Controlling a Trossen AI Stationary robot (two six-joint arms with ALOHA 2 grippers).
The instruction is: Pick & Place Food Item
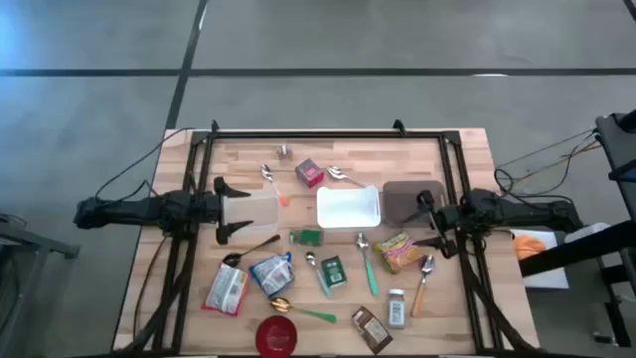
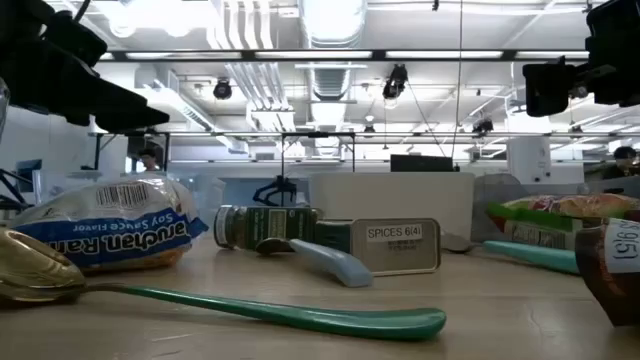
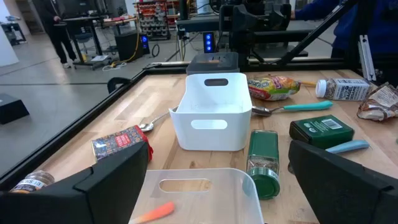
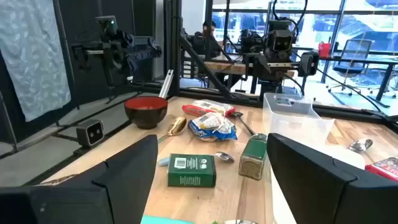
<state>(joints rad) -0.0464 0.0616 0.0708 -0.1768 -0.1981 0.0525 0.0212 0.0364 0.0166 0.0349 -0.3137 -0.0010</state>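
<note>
Snack bag lies flat, long axis slanting across the tabletop; right gripper beside it and left gripper both spread wide, empty.

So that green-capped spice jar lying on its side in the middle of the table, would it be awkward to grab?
Probably a bit. The spice jar is round and lies on its side, so a nudge may roll it. It looks rigid, so it should not squash, though its smooth wall could slip between fingers.

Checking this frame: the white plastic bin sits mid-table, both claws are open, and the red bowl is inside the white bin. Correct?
Not quite. The red bowl stands on the wooden table's near edge, not inside the white plastic bin, as the high view shows. The bin sits mid-table, and the left claw and right claw are open.
</note>
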